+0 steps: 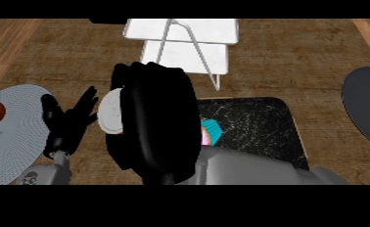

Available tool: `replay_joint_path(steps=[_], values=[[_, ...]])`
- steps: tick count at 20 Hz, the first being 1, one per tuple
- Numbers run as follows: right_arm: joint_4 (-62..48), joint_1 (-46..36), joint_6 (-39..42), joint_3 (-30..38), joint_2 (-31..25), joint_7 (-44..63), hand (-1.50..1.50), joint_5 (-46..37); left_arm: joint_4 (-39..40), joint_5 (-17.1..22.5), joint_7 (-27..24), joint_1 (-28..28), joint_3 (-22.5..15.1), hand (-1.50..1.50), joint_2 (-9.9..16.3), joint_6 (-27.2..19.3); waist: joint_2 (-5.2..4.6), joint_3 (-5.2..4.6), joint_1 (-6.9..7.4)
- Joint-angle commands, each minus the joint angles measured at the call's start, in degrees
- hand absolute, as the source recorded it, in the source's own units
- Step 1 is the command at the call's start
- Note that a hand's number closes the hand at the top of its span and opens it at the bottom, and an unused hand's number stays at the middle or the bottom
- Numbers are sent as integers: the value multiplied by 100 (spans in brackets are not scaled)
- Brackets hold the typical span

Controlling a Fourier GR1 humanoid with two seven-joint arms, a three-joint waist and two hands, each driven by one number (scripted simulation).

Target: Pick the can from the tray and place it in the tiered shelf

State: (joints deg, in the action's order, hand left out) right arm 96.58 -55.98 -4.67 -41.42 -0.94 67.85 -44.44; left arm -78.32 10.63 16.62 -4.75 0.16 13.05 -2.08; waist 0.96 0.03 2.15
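My right hand [155,123] fills the middle of the head view, raised close to the camera, its black fingers curled round the can [110,111]. Only the can's pale round end shows at the hand's left side; the rest is hidden. The hand and can hang left of the black tray [264,123] and in front of the white tiered shelf [184,42], which stands at the counter's back. My left hand [66,121] rests open with fingers up at the left, just beside the can.
A teal and pink object [210,131] lies on the tray, partly behind my right arm. A grey round plate [18,133] sits at the left, with a brown item [2,109] at its edge. A dark round object [358,101] is at the right edge.
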Motion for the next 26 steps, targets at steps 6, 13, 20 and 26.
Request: replay_joint_path(steps=[6, 13, 20, 26], values=[[-786, -2156, 403, 1319, 89, 1691, 150, 265, 25, -52, 164, 105, -50, 0, -29, -35, -17, -25, -52], [-1945, -2947, 419, 2351, 90, 1174, 150, 224, 5, 90, 218, 107, 136, 0, 120, 99, -69, -14, -117], [-3214, -3603, 706, 3295, -143, 109, 150, 320, 88, -29, 160, 3, 124, 0, -16, -68, -102, -10, -145], [-4338, -3959, 643, 3602, -107, -656, 150, 389, 232, 15, -9, 93, 150, 0, -41, 88, -128, -16, -97]])
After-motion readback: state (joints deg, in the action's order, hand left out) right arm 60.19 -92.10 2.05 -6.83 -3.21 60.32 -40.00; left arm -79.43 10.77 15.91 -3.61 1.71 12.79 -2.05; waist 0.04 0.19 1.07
